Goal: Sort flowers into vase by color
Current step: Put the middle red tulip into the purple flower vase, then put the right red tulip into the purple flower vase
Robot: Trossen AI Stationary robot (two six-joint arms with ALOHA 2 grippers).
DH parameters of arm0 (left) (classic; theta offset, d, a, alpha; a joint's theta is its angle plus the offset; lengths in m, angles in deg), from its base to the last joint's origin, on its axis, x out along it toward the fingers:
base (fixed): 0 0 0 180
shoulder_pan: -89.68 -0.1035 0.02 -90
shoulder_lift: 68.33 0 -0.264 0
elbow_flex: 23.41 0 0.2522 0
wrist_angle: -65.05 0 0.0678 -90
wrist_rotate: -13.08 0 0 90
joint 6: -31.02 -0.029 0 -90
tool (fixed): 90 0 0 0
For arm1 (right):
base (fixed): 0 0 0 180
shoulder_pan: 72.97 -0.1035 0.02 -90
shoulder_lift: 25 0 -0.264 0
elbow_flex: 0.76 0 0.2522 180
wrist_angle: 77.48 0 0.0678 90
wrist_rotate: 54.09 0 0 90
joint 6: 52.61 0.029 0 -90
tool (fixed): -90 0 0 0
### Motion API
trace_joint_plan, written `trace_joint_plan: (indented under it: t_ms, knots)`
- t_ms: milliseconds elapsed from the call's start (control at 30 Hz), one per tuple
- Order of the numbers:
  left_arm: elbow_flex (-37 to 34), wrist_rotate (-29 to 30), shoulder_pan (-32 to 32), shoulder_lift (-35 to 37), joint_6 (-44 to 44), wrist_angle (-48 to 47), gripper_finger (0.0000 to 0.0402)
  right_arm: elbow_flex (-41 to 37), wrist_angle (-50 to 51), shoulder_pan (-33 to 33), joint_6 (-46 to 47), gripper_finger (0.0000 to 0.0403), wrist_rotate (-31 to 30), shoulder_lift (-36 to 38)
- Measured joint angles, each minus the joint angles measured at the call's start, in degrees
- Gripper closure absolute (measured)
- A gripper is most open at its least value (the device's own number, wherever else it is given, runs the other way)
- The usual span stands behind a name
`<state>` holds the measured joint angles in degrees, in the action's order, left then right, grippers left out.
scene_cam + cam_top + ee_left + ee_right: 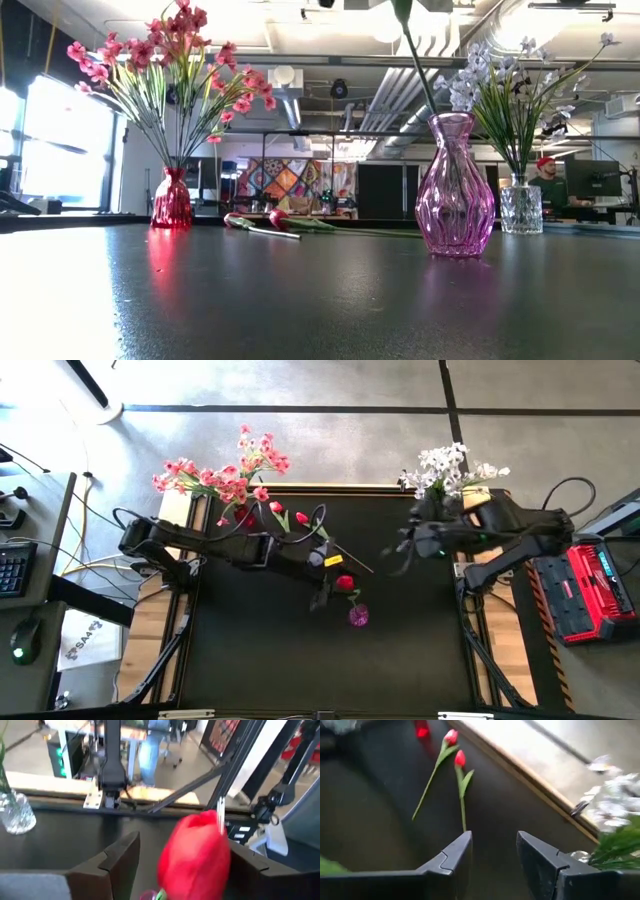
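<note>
Black and matte, the worktop (pixel 260 660) carries three vases. Pink blossom sprays (pixel 165 60) are already gathered in a red glass vase (pixel 172 200) at the far left corner, and white blossom sprays (pixel 520 90) in a clear glass vase (pixel 521 208) at the far right corner. A pink ribbed glass vase (pixel 456 185) stands near the middle, and one green stem is seen rising out of it in the low view. The red tulip (pixel 195 855) on that stem shows between the fingers (pixel 120 865) of the left gripper (pixel 335 592), which stand wide on either side of the bloom without pinching it; the flower is judged to be just released into the vase. Two more red tulips (pixel 456 751) lie flat on the worktop near the red vase, so roughly a third of the tulip sorting is judged done and these two remain.

The left arm is stretched from the left edge toward the centre, its gripper above the pink vase. The right gripper (pixel 415 540) hovers near the white sprays, its fingers (pixel 452 860) parted and holding nothing.
</note>
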<state>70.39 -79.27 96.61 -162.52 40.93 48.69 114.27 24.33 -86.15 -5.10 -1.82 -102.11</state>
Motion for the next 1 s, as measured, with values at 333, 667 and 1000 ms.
trace_joint_plan:
  t_ms: [333,667,1000]
  knots:
    - [5.6,0.0,1.1,5.2,0.5,-0.3,0.0176,0.0,-17.4,16.7,-24.4,0.0261,22.2,-1.3]
    - [5.9,17.5,3.3,14.4,1.0,-13.9,0.0176,0.1,-24.6,29.2,-39.3,0.0261,38.5,-15.8]
    - [5.8,27.2,8.6,14.4,11.0,-29.9,0.0176,-0.1,-26.7,40.7,-49.7,0.0268,58.3,-34.4]
